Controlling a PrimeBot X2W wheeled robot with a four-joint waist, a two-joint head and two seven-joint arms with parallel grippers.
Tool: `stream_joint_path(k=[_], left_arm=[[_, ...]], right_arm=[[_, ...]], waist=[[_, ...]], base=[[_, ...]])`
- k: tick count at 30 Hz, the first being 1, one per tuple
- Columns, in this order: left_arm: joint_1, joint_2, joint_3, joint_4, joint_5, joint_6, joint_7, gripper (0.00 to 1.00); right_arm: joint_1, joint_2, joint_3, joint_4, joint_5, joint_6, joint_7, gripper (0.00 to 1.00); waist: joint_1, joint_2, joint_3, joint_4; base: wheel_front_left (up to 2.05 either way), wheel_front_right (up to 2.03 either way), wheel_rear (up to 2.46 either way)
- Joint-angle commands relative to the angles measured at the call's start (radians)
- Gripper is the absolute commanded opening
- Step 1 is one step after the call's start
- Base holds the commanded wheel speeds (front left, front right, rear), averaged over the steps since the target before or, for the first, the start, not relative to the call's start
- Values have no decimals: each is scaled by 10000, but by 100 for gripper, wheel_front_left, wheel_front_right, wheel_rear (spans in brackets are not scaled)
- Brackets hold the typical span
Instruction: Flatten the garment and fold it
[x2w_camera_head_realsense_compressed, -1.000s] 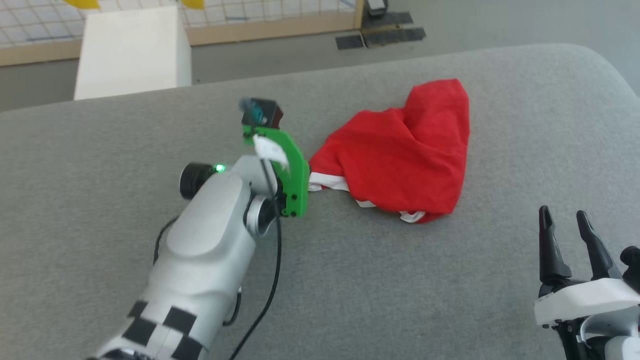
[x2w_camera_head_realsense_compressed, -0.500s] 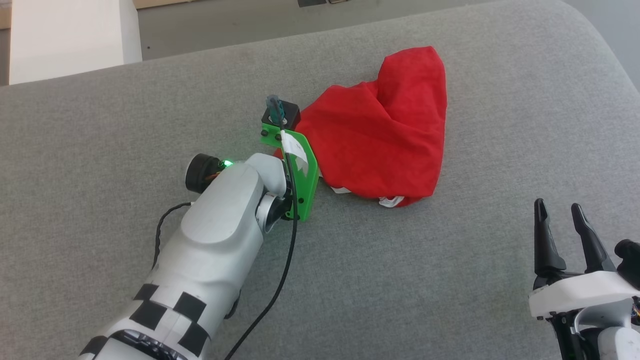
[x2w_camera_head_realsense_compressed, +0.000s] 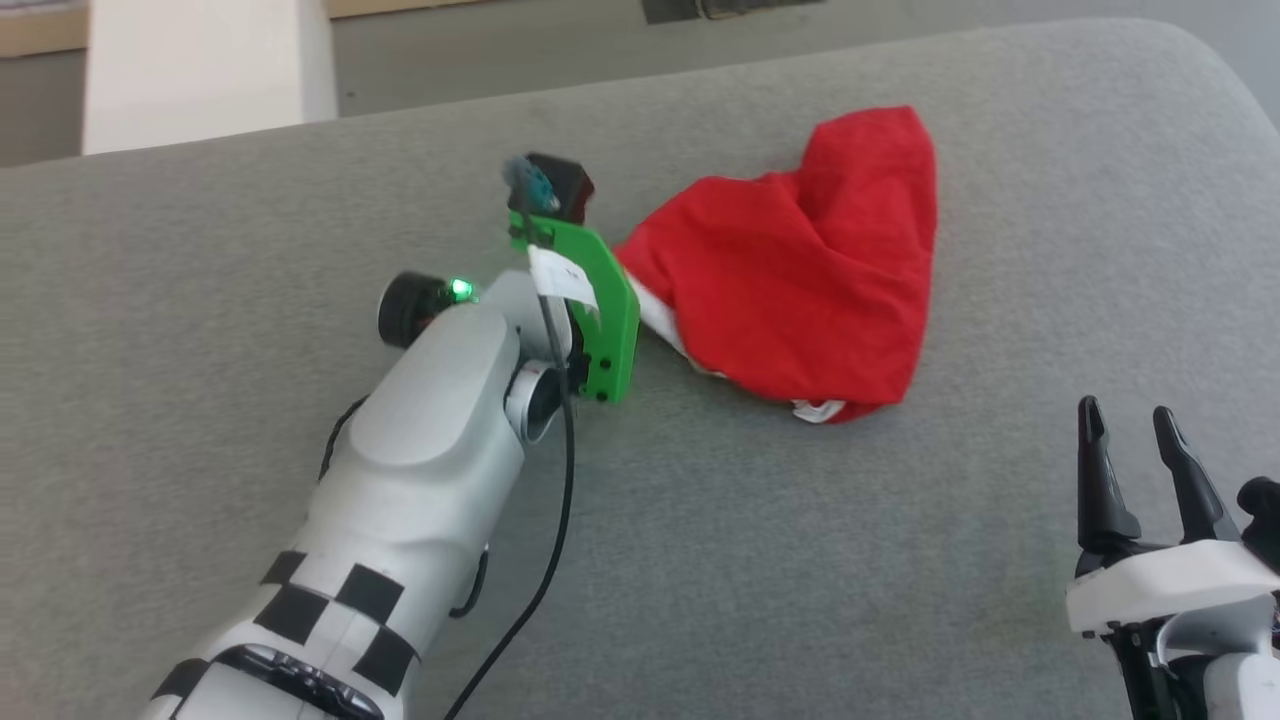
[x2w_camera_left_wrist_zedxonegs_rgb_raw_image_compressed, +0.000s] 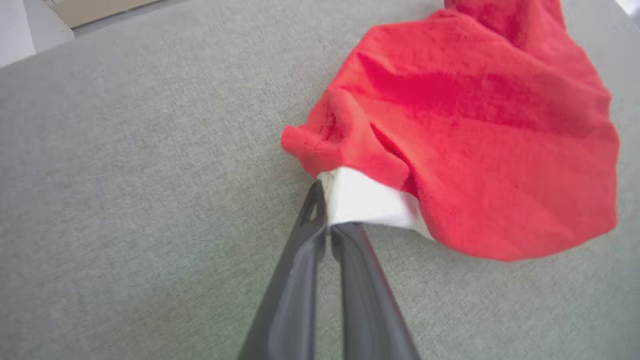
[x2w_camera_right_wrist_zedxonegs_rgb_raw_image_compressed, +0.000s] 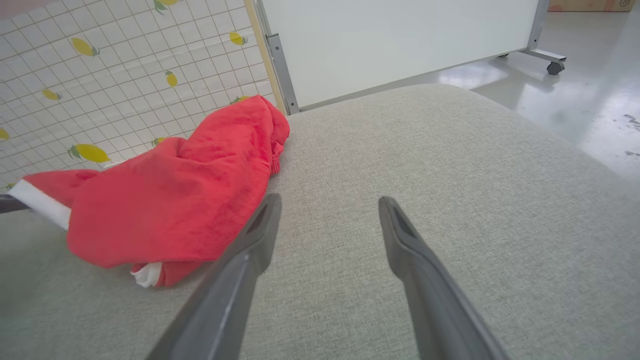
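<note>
This looked like a robotics lab or test room rather than a home. The worktop (x2w_camera_right_wrist_zedxonegs_rgb_raw_image_compressed: 450, 165) was a broad padded slab covered in plain grey fabric, standing on a polished grey floor (x2w_camera_right_wrist_zedxonegs_rgb_raw_image_compressed: 590, 105). Behind it stood a white partition panel (x2w_camera_right_wrist_zedxonegs_rgb_raw_image_compressed: 400, 45) in a metal frame on a castor (x2w_camera_right_wrist_zedxonegs_rgb_raw_image_compressed: 552, 68), beside a wood-edged screen (x2w_camera_right_wrist_zedxonegs_rgb_raw_image_compressed: 125, 70) printed with a white grid and yellow lemons. A plain white block (x2w_camera_head_realsense_compressed: 200, 70) stood nearby, and a robot arm (x2w_camera_head_realsense_compressed: 410, 470) wore black-and-white chequered markers
</note>
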Motion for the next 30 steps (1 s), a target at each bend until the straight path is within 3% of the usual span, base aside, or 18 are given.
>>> stream_joint_path(k=[1, 7, 16, 23, 24, 25, 30], left_arm=[[-211, 8, 152, -168, -118, -34, -373, 0], [509, 494, 973, -838, -582, 341, -1539, 0], [3886, 1872, 2879, -1773, -1812, 1755, -2236, 0], [6065, 1832, 3439, -2721, -2550, 2206, -2184, 0], [6225, 1805, 3484, -2931, -2631, 2179, -2222, 42], [6325, 1816, 3507, -3123, -2635, 2145, -2328, 100], [6916, 2171, 3814, -4502, -2242, 1868, -3909, 100]], right_arm=[[110, 7, -54, -53, -121, -15, 70, 100], [415, 7, -128, -294, -347, -15, 581, 100], [716, 7, 91, -659, -328, -15, 1188, 100], [876, 7, 135, -832, -287, -15, 1404, 100], [881, 7, 142, -844, -283, -15, 1430, 100], [884, 7, 151, -852, -277, -15, 1449, 100], [860, 7, 298, -887, -338, -15, 1622, 100]], waist=[[0, 0, -349, 487], [0, 0, -993, 1327], [0, 0, -1520, 1989], [0, 0, -1425, 2214], [0, 0, -1416, 2238], [0, 0, -1413, 2252], [0, 0, -1479, 2242]], base=[[0, 0, 0], [0, 0, 0], [0, 0, 0], [0, 0, 0], [0, 0, 0], [0, 0, 0], [0, 0, 0]])
